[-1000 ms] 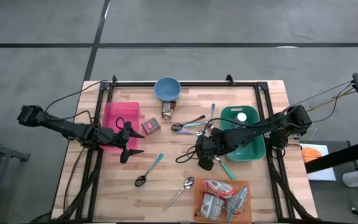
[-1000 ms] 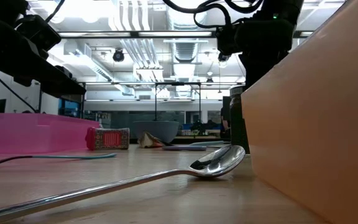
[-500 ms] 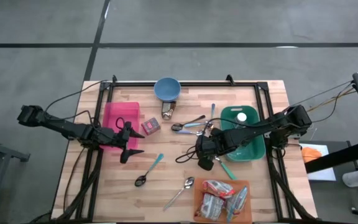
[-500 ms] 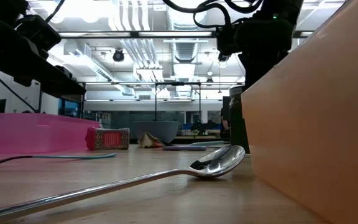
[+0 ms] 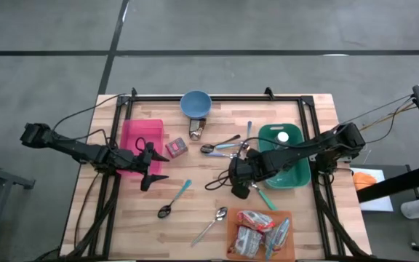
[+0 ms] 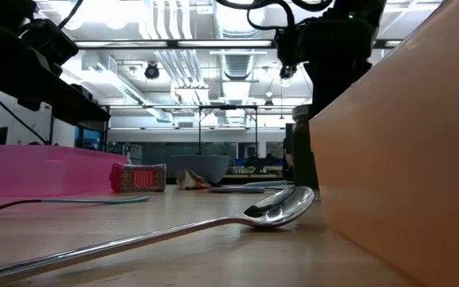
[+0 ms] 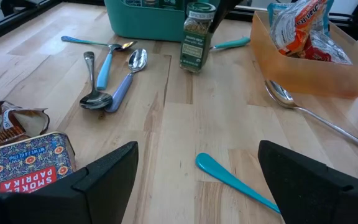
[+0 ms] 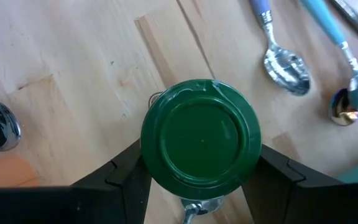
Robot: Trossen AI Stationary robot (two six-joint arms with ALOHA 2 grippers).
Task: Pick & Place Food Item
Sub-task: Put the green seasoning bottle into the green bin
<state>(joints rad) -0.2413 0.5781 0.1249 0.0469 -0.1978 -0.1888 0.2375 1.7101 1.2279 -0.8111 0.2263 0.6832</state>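
A spice jar (image 7: 198, 37) with a green lid (image 8: 199, 140) is held upright just off the wooden table, just in front of the green bin (image 5: 288, 166). My right gripper (image 5: 240, 183) hangs over it, pointing steeply down, shut on the jar. In the high view the gripper hides the jar. My left gripper (image 5: 150, 170) waits open near the pink bin (image 5: 138, 138), with nothing between its fingers (image 7: 104, 171). My right gripper has the jar's green lid pinched between its two fingers (image 8: 122, 177), one on each side of the lid's rim (image 8: 149, 155). The fingers come from above, pointing steeply down. The jar hangs upright, its base (image 7: 191, 67) just off the table.
A paprika tin (image 5: 177, 148) and a crumpled packet (image 5: 198, 129) lie left of centre, below a blue bowl (image 5: 196, 104). Several spoons (image 5: 220, 146) lie scattered, a teal-handled one (image 5: 175, 198) among them. An orange tray (image 5: 233, 218) of snack packets sits at the near edge.
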